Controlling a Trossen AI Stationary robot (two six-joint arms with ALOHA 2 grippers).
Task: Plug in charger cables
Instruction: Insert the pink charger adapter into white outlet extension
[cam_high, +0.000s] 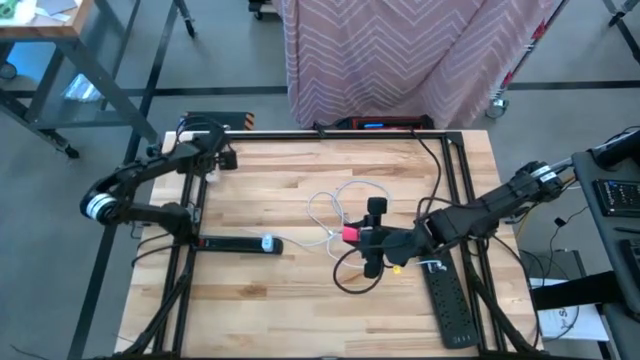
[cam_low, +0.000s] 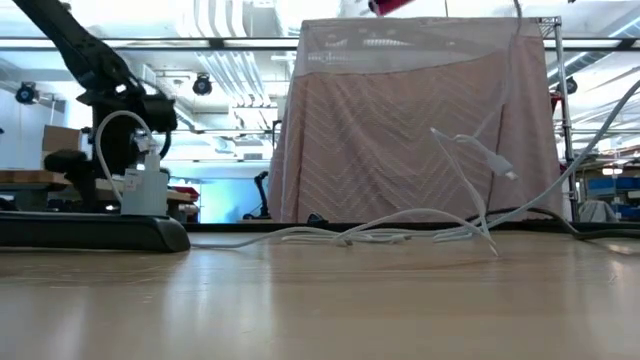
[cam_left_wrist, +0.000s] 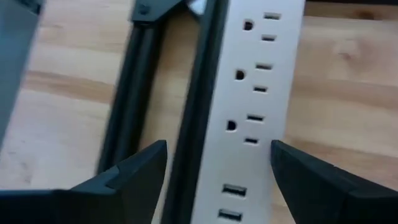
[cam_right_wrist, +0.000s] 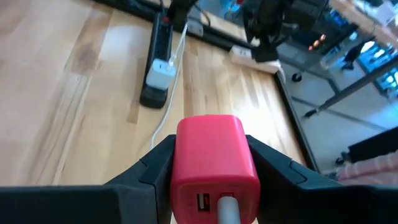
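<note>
In the right wrist view, my right gripper (cam_high: 360, 236) is shut on a red-pink plug block (cam_right_wrist: 214, 155) above the table's middle; a white cord (cam_right_wrist: 227, 211) leaves the block. Loose white charger cables (cam_high: 338, 205) lie looped on the wood behind it. A black power strip (cam_high: 240, 243) lies to the left, with a pale plug block (cam_right_wrist: 160, 73) standing in its end. At the far left my left gripper (cam_left_wrist: 217, 155) hovers open over a white power strip (cam_left_wrist: 258, 93), one finger on each side. My right gripper pinches the red-pink plug block by its two opposite side faces (cam_right_wrist: 177, 163) between its two fingers. The fingers lie about level and point toward the table's left. The block is lifted well clear of the table (cam_low: 400, 5), and its white cord hangs slack below (cam_low: 480, 160).
A second black power strip (cam_high: 452, 300) lies near the front right, under my right arm. Thick black cords (cam_high: 440, 165) run along the right side and loop beneath the gripper (cam_high: 352, 282). A pink patterned cloth (cam_high: 410, 60) hangs behind the far edge. Bare wood (cam_high: 280, 310) lies at the front.
</note>
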